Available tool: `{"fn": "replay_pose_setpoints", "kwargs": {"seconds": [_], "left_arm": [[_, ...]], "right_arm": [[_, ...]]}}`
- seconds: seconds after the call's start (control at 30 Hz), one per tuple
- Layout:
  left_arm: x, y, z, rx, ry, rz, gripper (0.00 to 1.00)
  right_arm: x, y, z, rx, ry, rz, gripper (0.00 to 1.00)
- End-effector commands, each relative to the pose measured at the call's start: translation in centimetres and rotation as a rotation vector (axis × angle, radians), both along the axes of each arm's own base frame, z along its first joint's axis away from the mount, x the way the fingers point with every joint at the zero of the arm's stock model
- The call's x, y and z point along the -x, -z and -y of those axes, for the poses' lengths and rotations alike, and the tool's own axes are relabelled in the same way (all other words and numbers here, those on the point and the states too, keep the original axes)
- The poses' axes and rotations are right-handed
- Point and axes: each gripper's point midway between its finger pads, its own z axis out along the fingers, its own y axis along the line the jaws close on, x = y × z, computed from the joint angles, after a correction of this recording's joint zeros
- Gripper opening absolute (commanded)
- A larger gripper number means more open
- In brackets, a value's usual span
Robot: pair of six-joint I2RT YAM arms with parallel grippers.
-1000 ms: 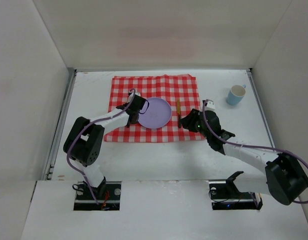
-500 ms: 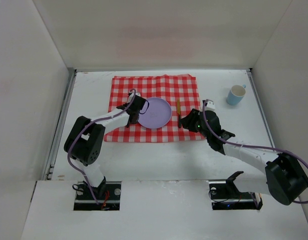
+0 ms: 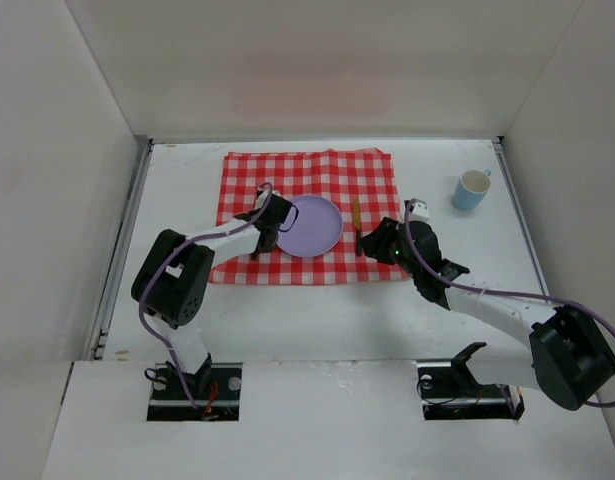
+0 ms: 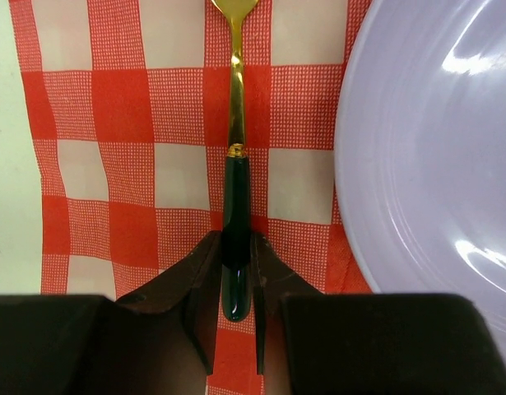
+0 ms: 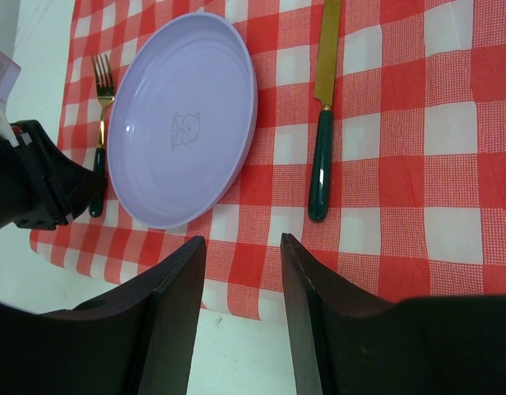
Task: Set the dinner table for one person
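White matte table (image 3: 307,310) first: it fills the floor of your workspace, rails down both sides, and it carries everything. At its far middle lies the red-checked cloth (image 3: 317,170), spread flat. Dead centre on the cloth you have the lilac plate (image 3: 312,225), so the heart of the setting looks done. Well off to the right, on bare table, stands the blue cup (image 3: 472,190), upright and apart from the rest; I'd call that the main job left. The knife (image 5: 321,156) lies just right of the plate, blade away from you, green handle toward the arms. Your right gripper (image 5: 242,243) hangs over the cloth's near edge, short of that handle, fingers apart with nothing between them. The fork (image 4: 235,164) sits just left of the plate, tines away, lined up with it. Your left gripper (image 4: 236,304) is clamped on the end of its green handle. The fork seems to be in its place but not yet let go, so release it, then fetch the cup.
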Motion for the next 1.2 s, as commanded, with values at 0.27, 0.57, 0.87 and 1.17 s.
{"fn": "replay_pose_setpoints", "kwargs": {"seconds": [0.27, 0.57, 0.87, 1.17], "left_arm": [[-0.1, -2.5, 0.4, 0.021, -0.010, 0.069, 0.47], [-0.2, -11.1, 1.6, 0.271, -0.073, 0.360, 0.55], [2.4, -13.1, -2.0, 0.645, -0.307, 0.649, 0.23], [4.9, -11.1, -5.9, 0.787, -0.443, 0.789, 0.10]], "right_arm": [[-1.1, -1.8, 0.0, -0.020, 0.019, 0.068, 0.50], [-1.1, -2.6, 0.6, -0.016, 0.038, 0.095, 0.50], [-2.0, -4.7, 3.5, 0.004, 0.160, 0.144, 0.21], [-7.8, -6.8, 16.8, 0.205, 0.603, 0.057, 0.49]]}}
